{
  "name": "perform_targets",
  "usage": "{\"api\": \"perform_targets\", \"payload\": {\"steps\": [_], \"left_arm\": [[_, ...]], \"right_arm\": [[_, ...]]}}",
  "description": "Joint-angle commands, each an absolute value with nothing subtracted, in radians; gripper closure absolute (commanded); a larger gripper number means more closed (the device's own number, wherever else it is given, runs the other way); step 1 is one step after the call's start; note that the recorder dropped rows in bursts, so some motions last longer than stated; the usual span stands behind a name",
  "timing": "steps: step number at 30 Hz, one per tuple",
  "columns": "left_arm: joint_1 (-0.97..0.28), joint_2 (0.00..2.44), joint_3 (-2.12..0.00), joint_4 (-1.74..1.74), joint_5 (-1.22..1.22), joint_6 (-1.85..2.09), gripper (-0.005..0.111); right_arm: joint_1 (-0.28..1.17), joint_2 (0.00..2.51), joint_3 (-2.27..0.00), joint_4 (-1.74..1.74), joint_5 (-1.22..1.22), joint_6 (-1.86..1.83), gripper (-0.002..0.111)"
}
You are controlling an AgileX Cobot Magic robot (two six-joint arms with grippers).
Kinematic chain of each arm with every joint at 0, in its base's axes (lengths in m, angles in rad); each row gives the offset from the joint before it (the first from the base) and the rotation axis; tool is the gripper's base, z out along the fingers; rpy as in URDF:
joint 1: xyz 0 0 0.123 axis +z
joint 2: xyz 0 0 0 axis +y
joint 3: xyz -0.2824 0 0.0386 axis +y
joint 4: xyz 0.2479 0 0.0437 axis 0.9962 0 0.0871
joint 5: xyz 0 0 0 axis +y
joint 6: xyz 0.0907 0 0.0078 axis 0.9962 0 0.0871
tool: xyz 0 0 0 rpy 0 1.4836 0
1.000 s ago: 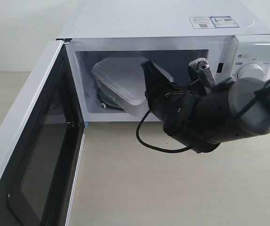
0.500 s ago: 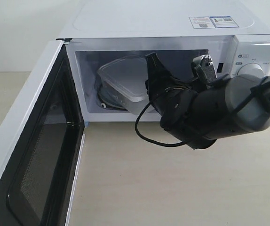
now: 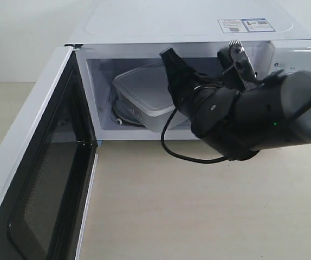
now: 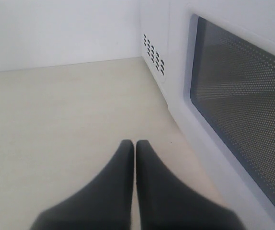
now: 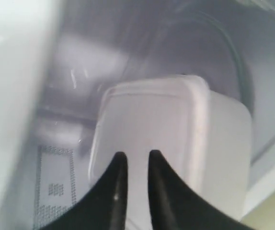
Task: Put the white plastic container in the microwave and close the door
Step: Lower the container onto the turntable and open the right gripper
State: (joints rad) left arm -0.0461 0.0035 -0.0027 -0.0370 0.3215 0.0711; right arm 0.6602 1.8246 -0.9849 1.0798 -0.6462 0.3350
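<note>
White plastic container (image 3: 143, 89): inside the microwave (image 3: 188, 24), upper middle of frame.
Door (image 3: 33, 162): swung wide open, lower left.
Right gripper (image 5: 134, 157): your jaws narrow, empty, over the container's lid.
Left gripper (image 4: 130, 146): your jaws pressed together, above the table (image 4: 56, 110).

a pale beige tabletop (image 3: 209, 211) with a faint, fine wood grain fills the foreground; it runs back to a plain white wall (image 3: 14, 32), meeting it in a straight line. the light is soft and even; shadows on the surface are weak and blurred; the left wrist view shows the same beige surface and white wall.
</note>
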Motion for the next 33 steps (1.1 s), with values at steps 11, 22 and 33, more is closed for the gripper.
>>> {"api": "perform_targets", "payload": {"steps": [11,22,33], "left_arm": [[-0.043,0.0,0.0,-0.04,0.307,0.076,0.103],[-0.043,0.0,0.0,-0.04,0.307,0.076,0.103],[-0.043,0.0,0.0,-0.04,0.307,0.076,0.103]], "right_arm": [[0.674,1.618,-0.802,0.514,-0.308,-0.243,0.109],[0.701,1.832,-0.802,0.365,-0.63,-0.206,0.109],[0.645,2.021,-0.98,0.368,-0.621,-0.123,0.109]]}}
